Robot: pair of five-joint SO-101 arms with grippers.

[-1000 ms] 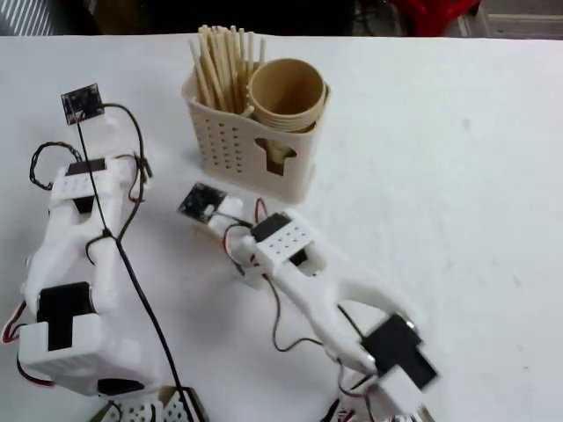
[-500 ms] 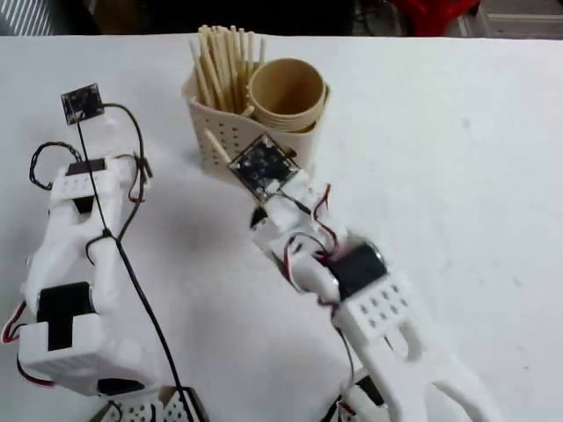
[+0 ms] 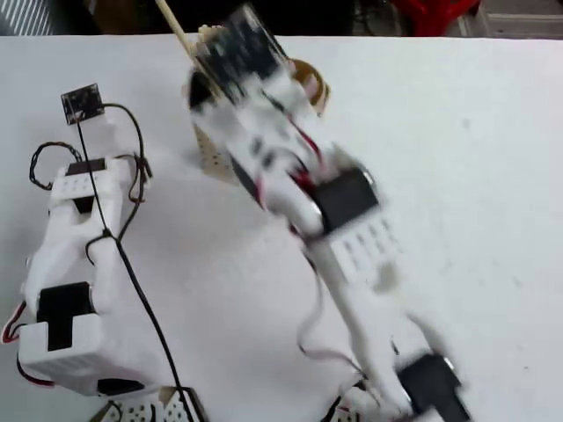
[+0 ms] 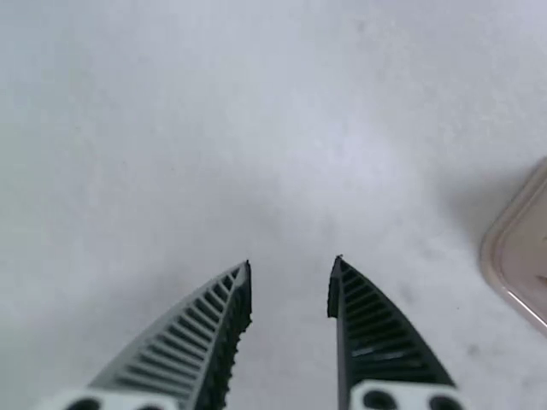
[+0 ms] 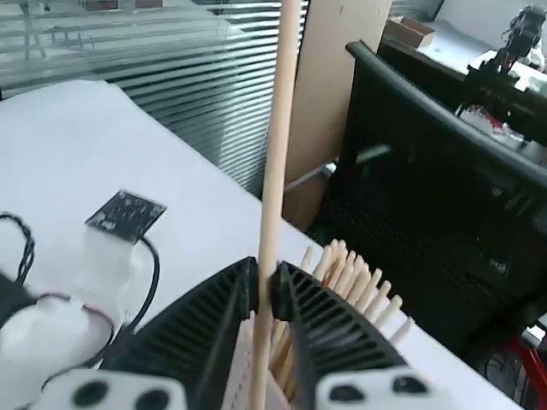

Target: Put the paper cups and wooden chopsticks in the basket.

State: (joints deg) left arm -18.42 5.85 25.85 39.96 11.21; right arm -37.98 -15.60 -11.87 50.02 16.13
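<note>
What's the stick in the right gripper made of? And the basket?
Chopstick: looks like bare wood; pale tan, matt, no gloss along its length.
Basket: probably moulded plastic; cream, with a regular grid of small holes in its wall. It is blurred and half hidden here, so take that as a guess.

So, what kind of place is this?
Probably an office or a lab workroom: a white table with robot arms on it, window blinds behind it, and a black office chair beyond its edge.

White table (image 3: 493, 132), slatted window blinds (image 5: 128, 43), black chair (image 5: 427, 171), tan board (image 5: 342, 94) behind.
</note>
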